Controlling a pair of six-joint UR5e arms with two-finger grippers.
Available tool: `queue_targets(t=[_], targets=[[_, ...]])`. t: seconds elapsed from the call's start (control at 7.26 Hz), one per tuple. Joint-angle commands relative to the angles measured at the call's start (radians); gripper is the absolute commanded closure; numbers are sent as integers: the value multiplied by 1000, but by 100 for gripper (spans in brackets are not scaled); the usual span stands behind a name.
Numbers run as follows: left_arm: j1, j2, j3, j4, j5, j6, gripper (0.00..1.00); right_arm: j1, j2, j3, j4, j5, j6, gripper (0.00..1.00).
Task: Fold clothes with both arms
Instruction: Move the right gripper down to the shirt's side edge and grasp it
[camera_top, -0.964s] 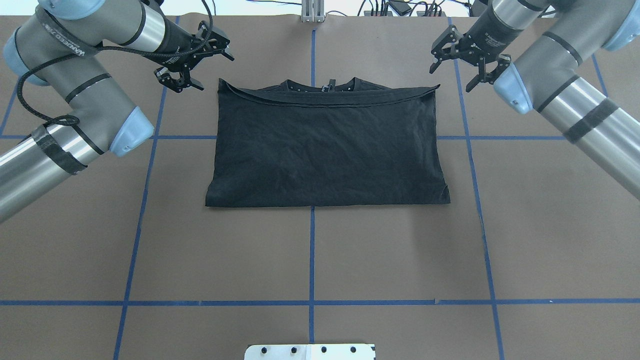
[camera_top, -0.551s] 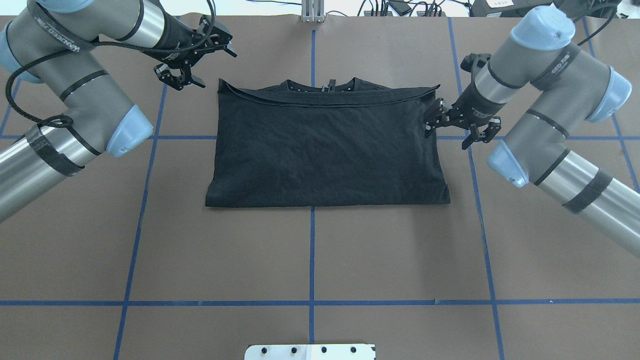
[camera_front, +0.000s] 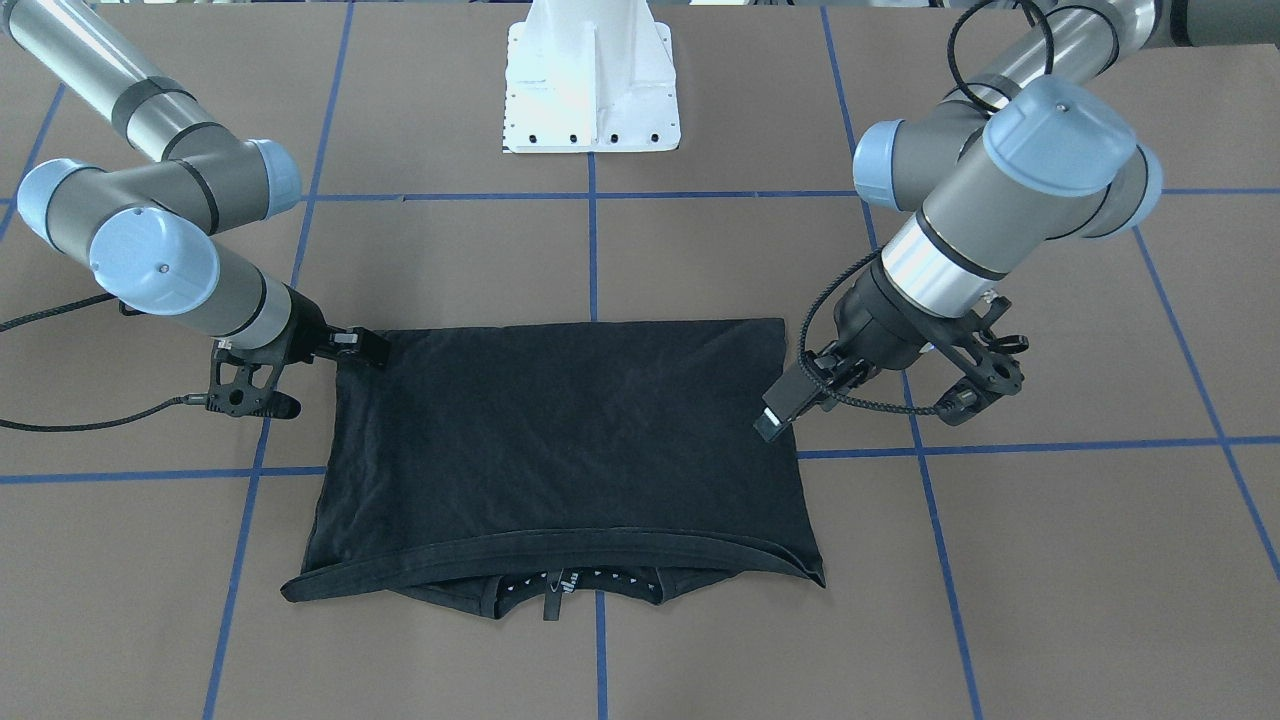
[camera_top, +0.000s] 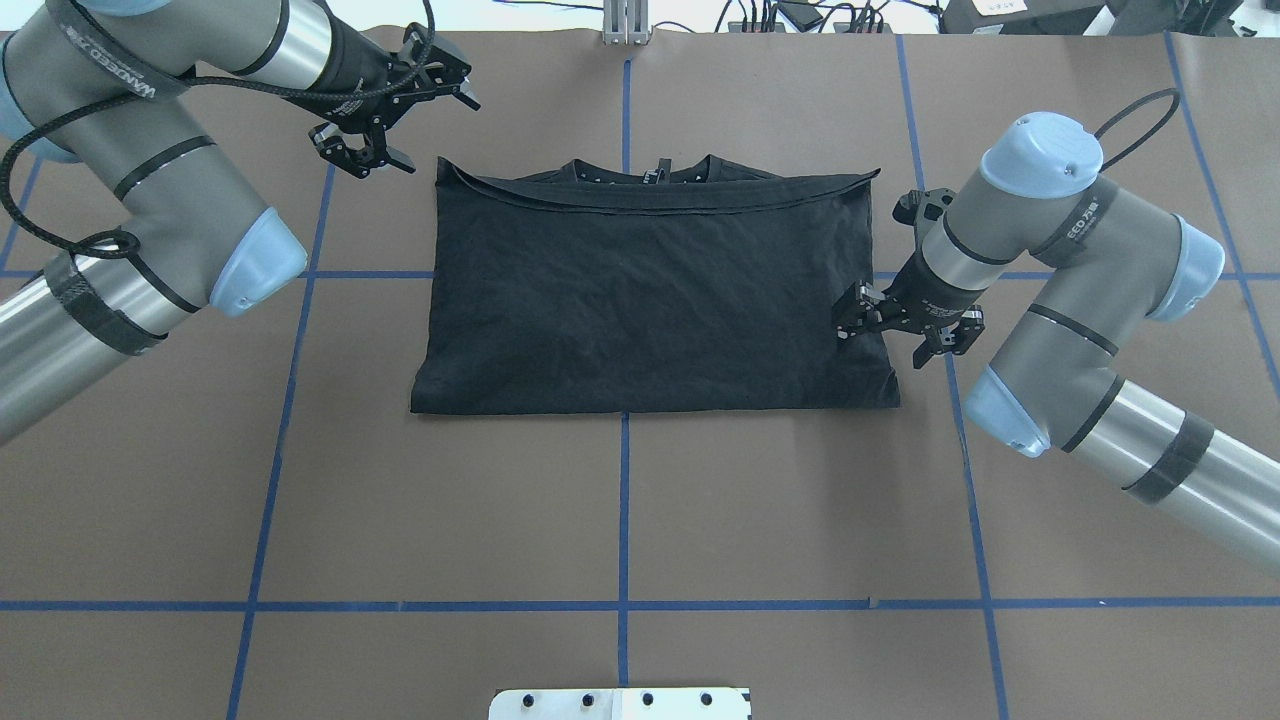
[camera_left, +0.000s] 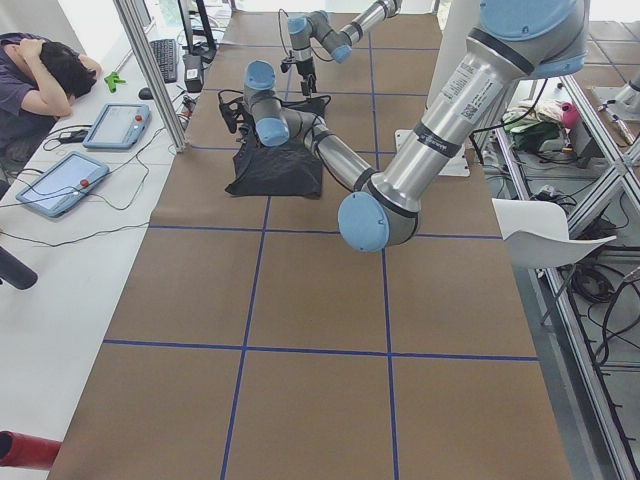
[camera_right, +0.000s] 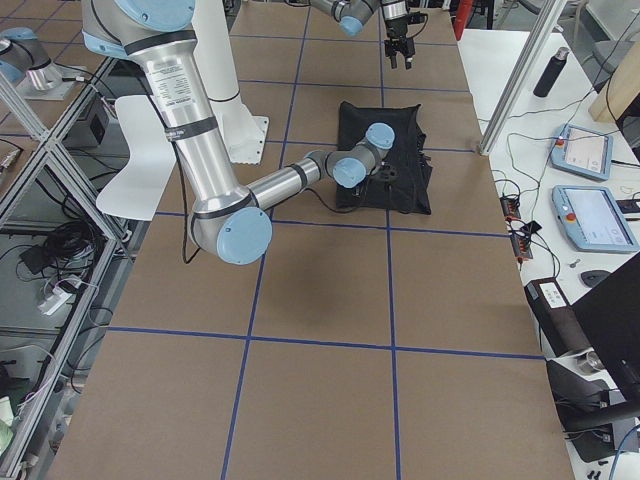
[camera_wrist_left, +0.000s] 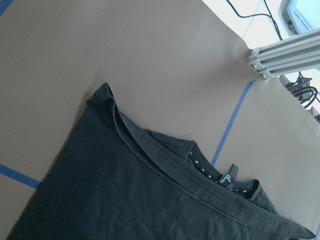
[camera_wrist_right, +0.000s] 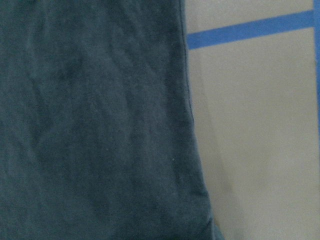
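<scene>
The black T-shirt (camera_top: 650, 300) lies folded flat on the brown table (camera_top: 700, 520). The right gripper (camera_top: 885, 335), jaws spread, straddles the T-shirt's right edge near its near corner; the left gripper (camera_top: 420, 125), jaws also spread, hovers beside its far left corner.

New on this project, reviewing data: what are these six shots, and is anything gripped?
A left arm and a right arm, both jointed and each ending in a two-finger gripper, work at one table. Two pictures look down on it, one from behind the robot and one facing it, so sides swap. Two look along the table from its ends; two come from cameras on the wrists. On the brown, blue-taped table lies one black T-shirt, folded, collar away from the robot. The left gripper hovers open near the shirt's far left corner. The right gripper is open, low at the shirt's right edge. Nothing is held.
</scene>
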Motion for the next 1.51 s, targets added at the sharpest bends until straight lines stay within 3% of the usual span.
queue_targets(t=[0.0, 0.14, 0.28, 0.41, 0.55, 0.83, 1.38], targets=[[0, 2, -15, 8, 0, 0, 0, -34, -8, -4, 0, -26, 0, 2], [0, 2, -20, 8, 0, -2, 0, -38, -10, -4, 0, -26, 0, 10], [0, 2, -23, 16, 2, -2, 0, -36, -8, -2, 0, -18, -1, 58], [0, 2, -23, 16, 3, -2, 0, -35, -8, 2, 0, -20, -2, 92], [0, 0, -23, 16, 3, -2, 0, -35, -8, 2, 0, -20, -2, 100], [2, 0, -21, 16, 5, -2, 0, -33, -20, 14, 0, -9, -8, 100], [-1, 2, -23, 16, 5, -2, 0, -131, -158, 287, -9, 66, -5, 100]])
